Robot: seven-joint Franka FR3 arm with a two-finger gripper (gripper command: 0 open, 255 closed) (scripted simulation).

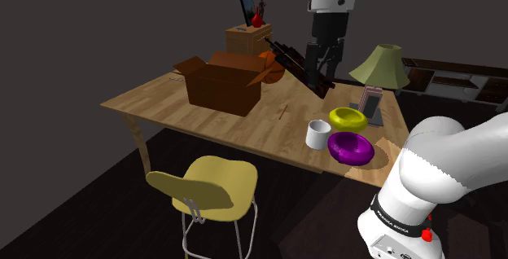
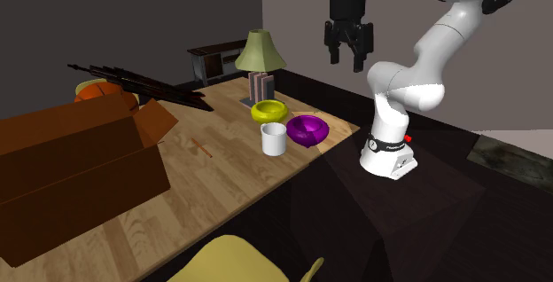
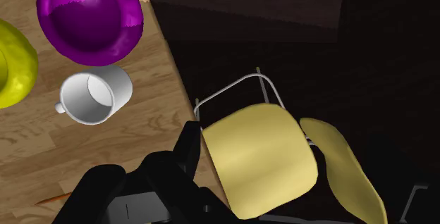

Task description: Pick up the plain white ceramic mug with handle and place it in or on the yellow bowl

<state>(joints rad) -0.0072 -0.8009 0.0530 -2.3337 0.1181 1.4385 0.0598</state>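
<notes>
Presently we enter the following.

Mug (image 1: pixel 318 133): white outside, grey within, upright with its mouth up. It stands on the table (image 1: pixel 163 103) near the edge that faces the chair (image 1: pixel 213 186). It is just beside the yellow bowl (image 1: pixel 348 119) and the purple bowl (image 1: pixel 351 147), and in the wrist view it touches neither. Its handle (image 3: pixel 60 107) points away from the purple bowl.

Gripper (image 2: pixel 348 56): it hangs high over the bowls' end of the table, well apart from the mug. Its fingers stand apart and hold nothing.

Yellow bowl: mouth up, nothing in it. It sits between the mug and the lamp (image 1: pixel 381 66).

Box (image 1: pixel 224 82): brown, flaps open, well apart from the mug.

Handling, our judgement: we take the mug to be stiff and hard-walled, so it will not give under the fingers. It looks light enough for one grasp. Its smooth skin may slip, and it may chip if dropped or knocked against a bowl.

Hold, our judgement: we would come straight down and pinch the wall at the rim, one finger inside and one outside. The side away from the handle also lies clear of both bowls. The handle looks too small and rounded for a sure grip. A grasp across the whole body would depend on the jaws spanning it, which we cannot tell.

Risk, our judgement: both bowls stand close, so a finger coming down may nudge one.
</notes>
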